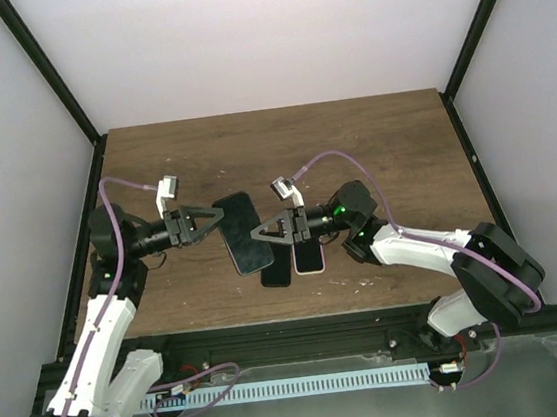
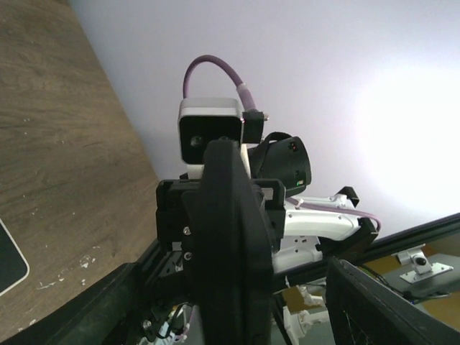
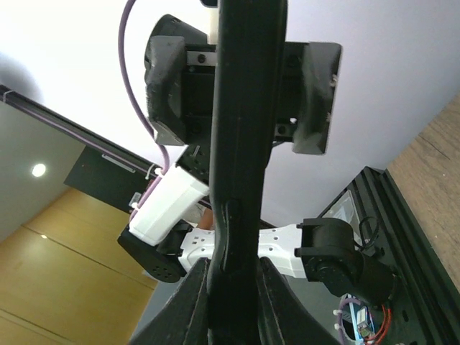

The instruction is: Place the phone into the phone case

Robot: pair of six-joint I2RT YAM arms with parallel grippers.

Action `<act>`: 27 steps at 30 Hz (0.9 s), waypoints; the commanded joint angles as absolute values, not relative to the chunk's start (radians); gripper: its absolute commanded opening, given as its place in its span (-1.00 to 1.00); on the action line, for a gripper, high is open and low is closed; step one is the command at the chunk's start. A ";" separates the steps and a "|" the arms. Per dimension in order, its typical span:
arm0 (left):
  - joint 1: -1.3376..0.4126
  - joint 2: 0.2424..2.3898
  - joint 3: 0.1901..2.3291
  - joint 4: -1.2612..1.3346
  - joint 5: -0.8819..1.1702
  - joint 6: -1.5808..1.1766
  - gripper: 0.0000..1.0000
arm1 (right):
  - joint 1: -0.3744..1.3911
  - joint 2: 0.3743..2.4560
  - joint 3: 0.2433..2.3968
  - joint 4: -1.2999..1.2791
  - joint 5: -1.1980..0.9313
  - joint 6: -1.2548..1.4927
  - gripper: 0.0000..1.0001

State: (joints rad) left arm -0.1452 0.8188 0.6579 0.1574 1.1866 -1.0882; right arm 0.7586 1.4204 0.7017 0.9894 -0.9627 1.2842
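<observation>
Three phone-sized slabs were counted: one dark slab raised between the left gripper and the right gripper, plus one black slab and one white-rimmed phone flat on the surface just below the right gripper. There were two grippers and two arms.
</observation>
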 commanded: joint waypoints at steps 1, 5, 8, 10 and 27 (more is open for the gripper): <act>-0.160 0.789 0.601 0.398 1.181 -1.214 0.43 | 0.752 1.421 0.704 1.170 -0.977 1.354 -0.96; -0.166 0.768 0.615 0.383 1.165 -1.206 0.38 | 0.752 1.400 0.713 1.137 -0.967 1.347 -0.94; -0.166 0.769 0.615 0.401 1.156 -1.220 0.17 | 0.751 1.397 0.723 1.107 -0.974 1.341 -0.94; -0.167 0.771 0.607 0.427 1.146 -1.243 -0.02 | 0.753 1.395 0.721 1.109 -0.971 1.343 -0.93; -0.171 0.792 0.703 0.042 1.082 -1.039 -0.97 | 0.767 1.418 0.726 1.077 -0.950 1.338 -0.84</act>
